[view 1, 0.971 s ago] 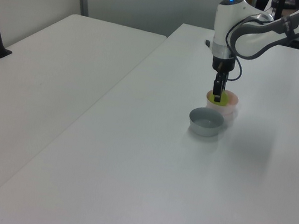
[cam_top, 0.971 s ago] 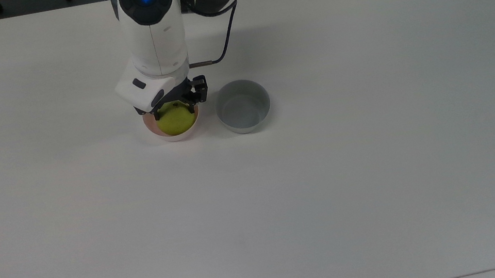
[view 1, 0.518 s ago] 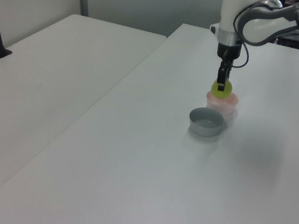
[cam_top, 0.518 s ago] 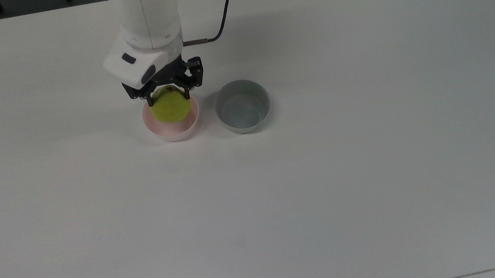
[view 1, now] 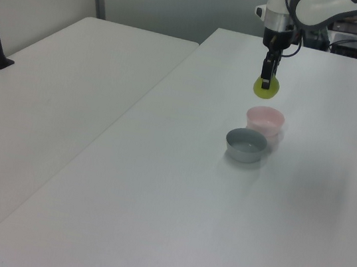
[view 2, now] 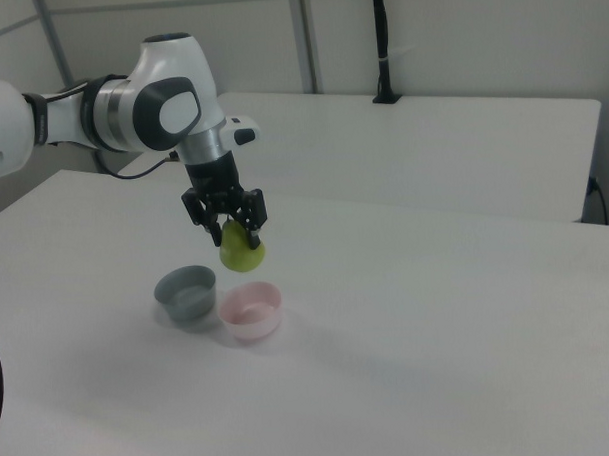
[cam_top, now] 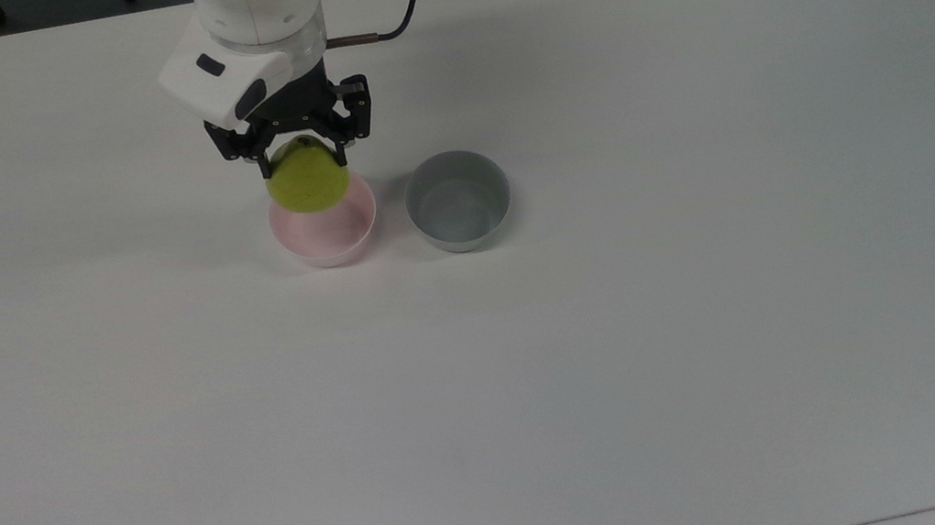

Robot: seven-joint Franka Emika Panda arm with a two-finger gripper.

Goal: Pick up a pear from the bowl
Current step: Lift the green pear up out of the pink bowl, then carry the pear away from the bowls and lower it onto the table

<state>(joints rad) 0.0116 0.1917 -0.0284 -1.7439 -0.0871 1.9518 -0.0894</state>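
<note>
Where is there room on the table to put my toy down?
The table is bare on the top view's right of the grey bowl and all along its lower half. It's crowded only where the pink bowl sits, with the pear hanging above.

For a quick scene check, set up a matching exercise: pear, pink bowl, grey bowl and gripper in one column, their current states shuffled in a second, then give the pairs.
Column one:
1. pear
2. pink bowl
3. grey bowl
4. gripper

Column two:
A. on the table, empty, nearer the right view's left edge
B. shut on the fruit's top
C. hanging in the air, clear of both bowls
D. on the table, empty, below the lifted fruit

Pairs: 1-C, 2-D, 3-A, 4-B
</note>
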